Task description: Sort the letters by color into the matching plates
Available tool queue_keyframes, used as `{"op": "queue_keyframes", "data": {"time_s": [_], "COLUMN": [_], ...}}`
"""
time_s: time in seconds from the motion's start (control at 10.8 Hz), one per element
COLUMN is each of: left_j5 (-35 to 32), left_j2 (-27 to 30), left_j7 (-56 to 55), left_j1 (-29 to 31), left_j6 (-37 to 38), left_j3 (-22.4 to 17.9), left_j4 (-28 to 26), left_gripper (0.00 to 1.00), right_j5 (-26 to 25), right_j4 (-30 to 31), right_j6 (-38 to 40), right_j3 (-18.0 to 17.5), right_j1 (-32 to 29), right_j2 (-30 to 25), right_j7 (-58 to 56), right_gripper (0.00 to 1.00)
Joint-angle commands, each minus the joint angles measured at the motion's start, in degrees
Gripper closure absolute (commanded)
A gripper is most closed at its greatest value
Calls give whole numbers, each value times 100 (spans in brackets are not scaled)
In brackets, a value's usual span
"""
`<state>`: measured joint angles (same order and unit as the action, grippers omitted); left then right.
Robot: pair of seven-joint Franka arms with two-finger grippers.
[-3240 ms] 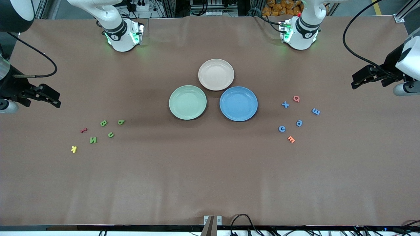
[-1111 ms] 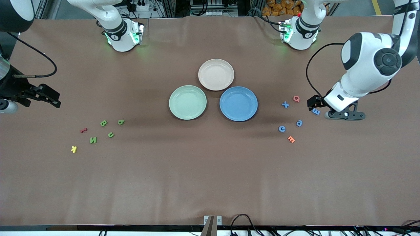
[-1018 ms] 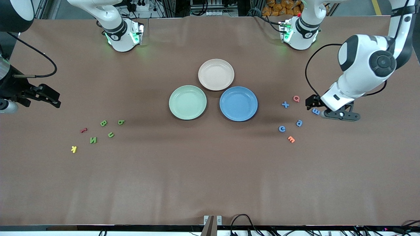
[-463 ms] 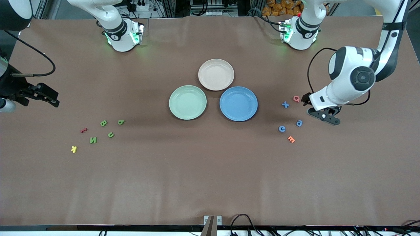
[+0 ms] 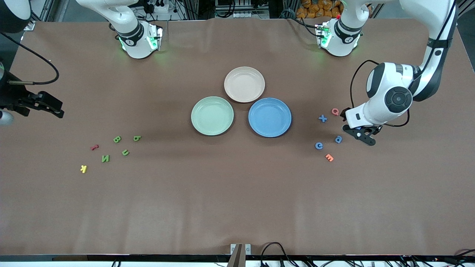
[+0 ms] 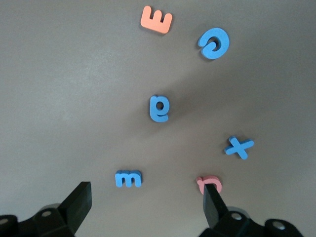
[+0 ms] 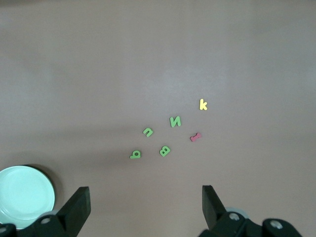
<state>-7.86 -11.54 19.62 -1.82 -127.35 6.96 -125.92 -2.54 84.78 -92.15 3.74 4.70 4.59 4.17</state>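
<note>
While both arms stand over their ends of the brown table (image 5: pixel 237 200), the left gripper (image 5: pixel 352 125) hangs low at the right of the front frame with its fingers spread wide and holding nothing; it is over the blue letters, and the left wrist view shows the blue m (image 6: pixel 129 178) between its two fingers, apart from both; the blue x (image 5: pixel 323 118) lies beside the pink letter (image 5: pixel 335 111), with the blue g (image 5: pixel 338 139), the blue c (image 5: pixel 318 145) and the orange E (image 5: pixel 329 157) lower in the frame; at the far left edge of the frame the right gripper (image 5: pixel 50 105) waits in the air, its fingers likewise spread and empty; below it in the frame lie the green B (image 5: pixel 117 139), green b (image 5: pixel 137 138), green u (image 5: pixel 125 152) and green N (image 5: pixel 105 158), with the red letter (image 5: pixel 94 147) and the yellow k (image 5: pixel 84 169) beside them; at mid-frame the pale green plate (image 5: pixel 212 116) and the blue plate (image 5: pixel 269 117) sit side by side, both empty, the beige plate (image 5: pixel 244 84) just above them.
</note>
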Motion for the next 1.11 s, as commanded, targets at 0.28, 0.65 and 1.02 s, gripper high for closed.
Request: {"op": "queue_keyframes", "data": {"time_s": [0.28,0.65,1.02], "left_j5": [-49,-31,232], "left_j2": [-638,-1059,-1375], "left_j7": [173,121,86], "left_j1": [15,33,33], "left_j6": [-800,-1081,-1721], "left_j3": [25,16,16], "left_j4": [68,103,155], "left_gripper": [0,0,0], "right_j5": [-18,-10,-1], "right_j4": [-242,-242,-242], "right_j6": [320,285,250], "right_j3": [-31,-31,-39], "right_j1": [5,5,14], "right_j2": [-29,-11,6], "right_j7": [22,22,14], "right_gripper": [0,0,0]}}
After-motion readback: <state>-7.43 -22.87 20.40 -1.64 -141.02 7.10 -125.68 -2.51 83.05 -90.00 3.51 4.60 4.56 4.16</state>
